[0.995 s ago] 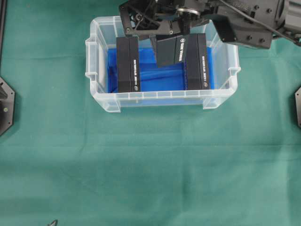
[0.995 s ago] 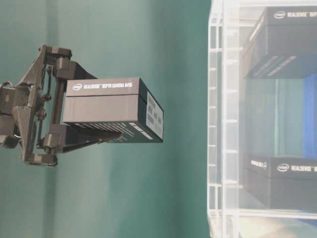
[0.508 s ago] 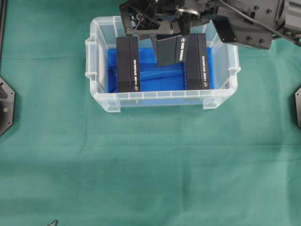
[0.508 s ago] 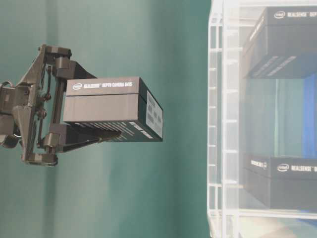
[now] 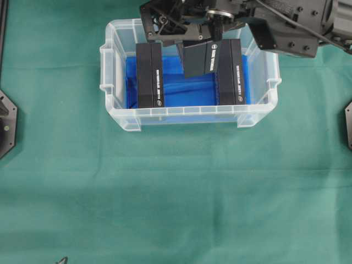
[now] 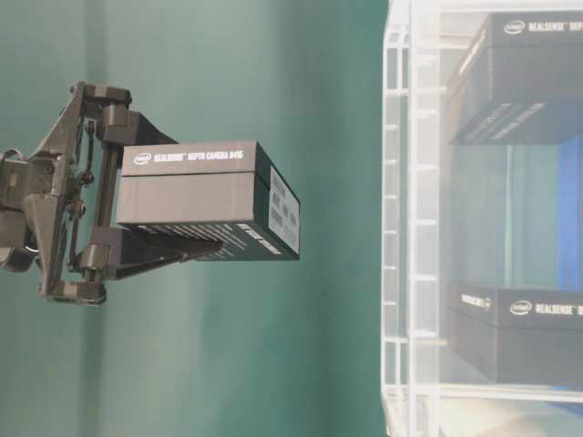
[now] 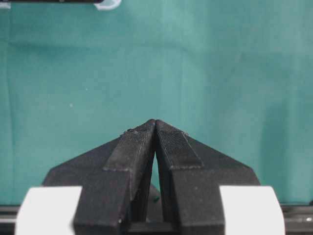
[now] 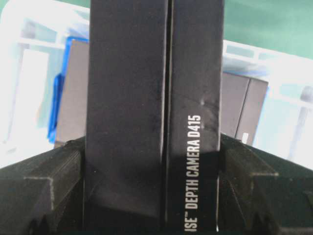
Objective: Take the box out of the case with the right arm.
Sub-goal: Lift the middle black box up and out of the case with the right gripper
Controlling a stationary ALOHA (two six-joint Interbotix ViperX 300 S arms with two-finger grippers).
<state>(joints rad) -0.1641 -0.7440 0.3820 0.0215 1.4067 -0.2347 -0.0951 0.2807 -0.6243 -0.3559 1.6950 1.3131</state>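
Your right gripper is clamped on the box across its long faces above the case — rigid, light, smooth card, so keep the squeeze central.

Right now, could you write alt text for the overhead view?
The right pincer holds a black box above a clear case, where two more black boxes stand on blue lining. Green cloth covers the table.
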